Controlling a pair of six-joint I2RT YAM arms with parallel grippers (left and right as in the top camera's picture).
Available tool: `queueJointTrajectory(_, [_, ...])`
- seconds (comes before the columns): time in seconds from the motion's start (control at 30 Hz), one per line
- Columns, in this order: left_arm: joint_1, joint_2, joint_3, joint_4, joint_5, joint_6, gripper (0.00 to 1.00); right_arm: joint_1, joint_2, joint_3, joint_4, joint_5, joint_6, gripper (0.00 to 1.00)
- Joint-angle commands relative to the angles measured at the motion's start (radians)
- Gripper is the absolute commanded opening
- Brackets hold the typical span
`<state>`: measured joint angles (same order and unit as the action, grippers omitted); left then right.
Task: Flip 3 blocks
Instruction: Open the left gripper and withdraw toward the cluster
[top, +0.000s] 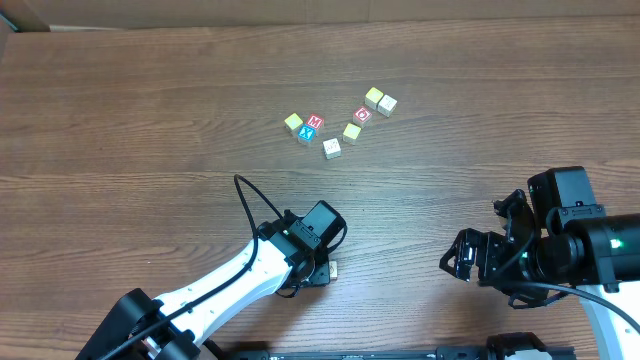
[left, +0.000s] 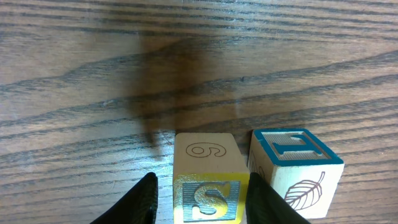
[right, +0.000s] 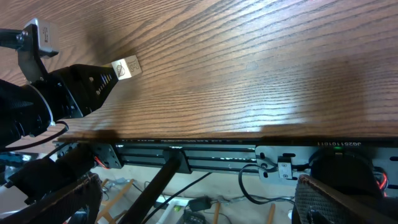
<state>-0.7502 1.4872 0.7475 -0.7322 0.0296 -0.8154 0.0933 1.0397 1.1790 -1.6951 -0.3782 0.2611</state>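
Observation:
In the left wrist view a wooden block (left: 206, 180) with a yellow "S" side and a pale top stands on the table between the fingers of my left gripper (left: 202, 190). The jaws are open: the left finger (left: 140, 202) is clear of the block and the right finger (left: 267, 205) is close against it. A second block (left: 298, 168), with a blue "I" on top and a leaf on its side, stands just to the right. From overhead, the left gripper (top: 325, 266) hides most of this pair. My right gripper (top: 462, 262) is wide open and holds nothing.
Several more alphabet cubes lie at the far middle: pale ones (top: 332, 147) (top: 351, 131) (top: 387, 104), yellow ones (top: 293, 122), the red "M" (top: 314, 121), the blue "X" (top: 306, 134) and the red "O" (top: 363, 114). The right gripper (right: 199, 208) hangs over the table, short of its front edge (right: 249, 135).

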Motion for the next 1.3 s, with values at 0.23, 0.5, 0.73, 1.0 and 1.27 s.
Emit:
queueJointTrajectory(0.23, [0.006,-0.092,0.009,-0.014,-0.013,0.008,0.41,0.005,-0.008,0.020,0.001,-0.008,-0.006,1.00])
queueJointTrajectory(0.5, [0.006,-0.233,0.009,-0.073,-0.045,0.008,0.52,0.005,-0.008,0.020,0.002,-0.008,-0.006,1.00])
queueJointTrajectory(0.73, [0.079,-0.227,0.018,0.058,-0.052,0.100,0.66,0.005,-0.008,0.020,0.010,-0.008,-0.006,1.00])
queueJointTrajectory(1.0, [0.236,0.011,0.268,0.093,0.035,0.229,0.66,0.005,-0.008,0.020,0.014,-0.008,-0.006,1.00])
queueJointTrajectory(1.27, [0.241,0.344,0.650,-0.017,0.045,0.233,0.64,0.005,-0.008,0.020,0.013,-0.008,-0.006,1.00])
